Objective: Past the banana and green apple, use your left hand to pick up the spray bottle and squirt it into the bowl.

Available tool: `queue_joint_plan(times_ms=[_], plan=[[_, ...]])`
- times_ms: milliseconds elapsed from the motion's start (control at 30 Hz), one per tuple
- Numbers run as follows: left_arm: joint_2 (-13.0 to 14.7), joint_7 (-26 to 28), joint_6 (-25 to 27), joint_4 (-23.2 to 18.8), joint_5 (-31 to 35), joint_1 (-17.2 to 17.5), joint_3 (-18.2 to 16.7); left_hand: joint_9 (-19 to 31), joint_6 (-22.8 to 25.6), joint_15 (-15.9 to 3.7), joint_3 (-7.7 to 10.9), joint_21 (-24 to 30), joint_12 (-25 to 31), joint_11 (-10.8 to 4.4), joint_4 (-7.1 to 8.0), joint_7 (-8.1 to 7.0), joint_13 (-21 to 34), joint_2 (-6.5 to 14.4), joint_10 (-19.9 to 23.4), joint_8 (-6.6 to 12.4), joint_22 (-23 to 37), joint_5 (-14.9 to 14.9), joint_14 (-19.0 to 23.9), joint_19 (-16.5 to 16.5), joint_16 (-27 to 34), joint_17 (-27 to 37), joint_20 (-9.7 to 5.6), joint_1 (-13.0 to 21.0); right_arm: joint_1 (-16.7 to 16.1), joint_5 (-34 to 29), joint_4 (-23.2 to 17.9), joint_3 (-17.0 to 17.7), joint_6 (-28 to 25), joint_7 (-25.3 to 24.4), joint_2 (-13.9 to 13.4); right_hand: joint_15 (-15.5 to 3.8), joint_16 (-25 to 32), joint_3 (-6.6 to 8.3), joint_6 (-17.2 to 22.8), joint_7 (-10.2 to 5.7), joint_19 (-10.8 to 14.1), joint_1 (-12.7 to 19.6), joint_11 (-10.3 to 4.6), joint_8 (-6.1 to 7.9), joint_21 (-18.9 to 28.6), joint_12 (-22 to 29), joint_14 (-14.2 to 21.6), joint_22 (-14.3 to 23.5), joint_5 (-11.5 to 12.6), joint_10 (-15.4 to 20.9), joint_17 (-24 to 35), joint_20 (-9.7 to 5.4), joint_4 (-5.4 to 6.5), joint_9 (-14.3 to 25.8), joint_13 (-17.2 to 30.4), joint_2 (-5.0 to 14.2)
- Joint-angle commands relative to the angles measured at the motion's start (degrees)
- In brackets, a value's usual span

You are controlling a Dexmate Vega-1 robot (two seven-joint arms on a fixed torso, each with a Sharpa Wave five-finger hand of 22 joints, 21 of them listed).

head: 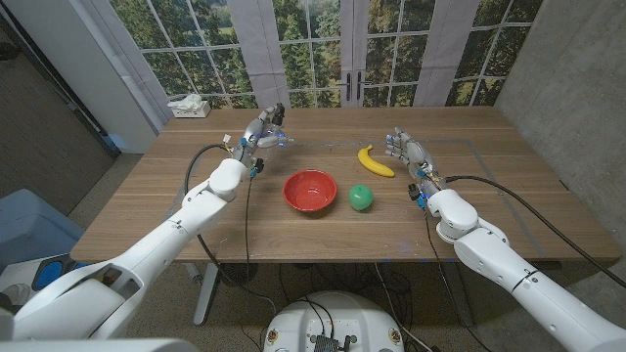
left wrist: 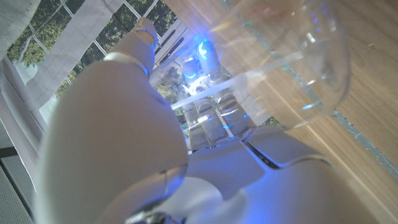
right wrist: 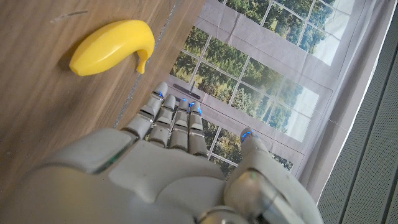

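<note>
Clear plastic spray bottle (left wrist: 292, 56) sits grasped in the left robot hand (head: 264, 129), lifted beyond the red bowl (head: 310, 192). Right robot hand (head: 408, 152) waits released beside the banana (head: 374, 161). Next judged move: aim at the bowl and squeeze

Bowl (head: 310, 191) sits mid-table (head: 509, 210). Apple (head: 361, 198) just right of it, near but apart. Banana (head: 373, 161) behind the apple, toward the windows. Left hand (head: 264, 130) with spray bottle (head: 273, 140) behind-left of bowl. Right hand (head: 405, 150) just right of banana.
</note>
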Motion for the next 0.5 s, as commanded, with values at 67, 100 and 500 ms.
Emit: queue_joint_plan(times_ms=[67,100,500], plan=[[2.22,-4.82,-2.78,-1.58,-1.27,1.27,-0.87,0.19,0.20,-6.22,0.69,0.82,0.46,0.19,0.11,-0.28,0.11,17.95,0.38,-0.02,1.28,0.08,-0.82,1.02,0.84,0.69,-8.25,17.68,-1.63,-2.14,-2.63,-0.21,-0.33,-2.53,0.53,0.11,0.28,0.54,0.42,-0.30,0.57,-0.30,-0.13,-0.06,-0.32,0.22,0.48,0.30,-0.09,0.07,0.16,0.07,-0.11,0.09,-0.02,0.22],[2.45,-5.24,-2.90,-1.83,-1.45,1.41,-0.94,0.21,0.32,-6.21,0.75,0.94,0.51,0.08,0.09,-0.33,0.15,17.90,0.43,0.03,1.50,0.07,-1.00,0.90,0.85,0.70,-8.31,17.68,-1.73,-2.41,-2.93,-0.22,-0.44,-2.60,0.36,0.08,0.27,0.55,0.41,-0.31,0.57,-0.31,-0.22,-0.07,-0.36,0.21,0.47,0.30,-0.08,0.05,0.16,0.06,-0.12,0.09,-0.04,0.22],[1.87,-6.47,-9.32,-2.88,-3.16,4.00,-2.52,0.62,4.92,-5.92,1.69,1.94,1.33,-0.41,0.28,2.55,0.02,17.89,2.16,2.05,3.12,-0.08,-2.43,-0.36,1.62,1.23,-8.88,17.55,-3.72,-5.62,-6.03,0.28,-0.54,-5.35,0.13,0.08,0.27,0.62,0.03,-0.72,0.71,-0.39,-0.46,-0.25,-0.59,0.12,0.47,0.30,-0.09,-0.13,0.08,0.08,-0.21,0.08,-0.14,0.17]])
